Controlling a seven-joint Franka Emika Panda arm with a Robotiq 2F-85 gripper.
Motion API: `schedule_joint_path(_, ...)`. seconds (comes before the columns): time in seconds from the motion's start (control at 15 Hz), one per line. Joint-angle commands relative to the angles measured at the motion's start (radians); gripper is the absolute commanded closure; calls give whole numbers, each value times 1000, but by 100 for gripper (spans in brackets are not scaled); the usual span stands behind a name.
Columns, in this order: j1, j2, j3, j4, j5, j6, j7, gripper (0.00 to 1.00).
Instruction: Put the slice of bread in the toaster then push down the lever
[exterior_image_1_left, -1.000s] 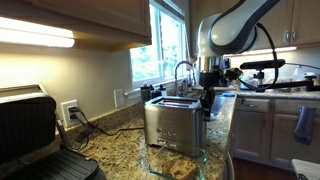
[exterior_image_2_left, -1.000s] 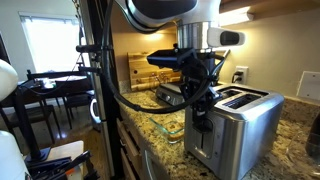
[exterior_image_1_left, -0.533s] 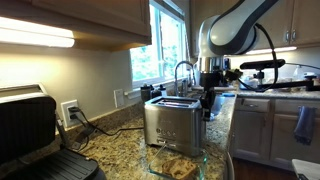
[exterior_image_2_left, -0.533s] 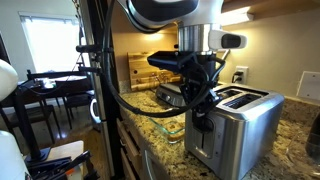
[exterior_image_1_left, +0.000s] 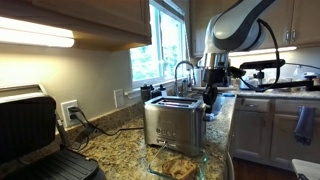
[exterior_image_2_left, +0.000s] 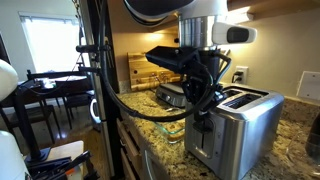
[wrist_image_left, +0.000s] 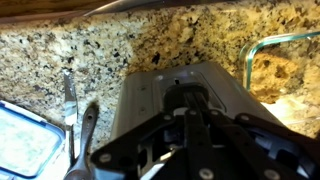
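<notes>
Wrist view looks straight down on the toaster, with the gripper dark and blurred over its near end; the claw is pressed together. Bare granite counter lies open beyond the toaster. A glass dish sits just beside the toaster's long side and holds golden-brown bread; its slots look dark, contents unclear. A second clear container lies at the opposite side. In an exterior view the toaster and dish stand near the counter's front edge, and the grill press is well apart.
</notes>
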Motion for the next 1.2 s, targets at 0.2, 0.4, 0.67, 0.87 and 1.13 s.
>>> schedule_joint_path(0.2,16,-152,-47,-118,52,110,-78,98)
schedule_joint_path(0.4,20,-174,-49,-149,50,138,-78,97)
schedule_joint_path(0.67,19,-187,-47,-181,38,153,-74,97)
schedule_joint_path(0.87,21,-184,-45,-191,36,161,-72,97)
schedule_joint_path(1.13,27,-173,-43,-194,36,177,-67,97)
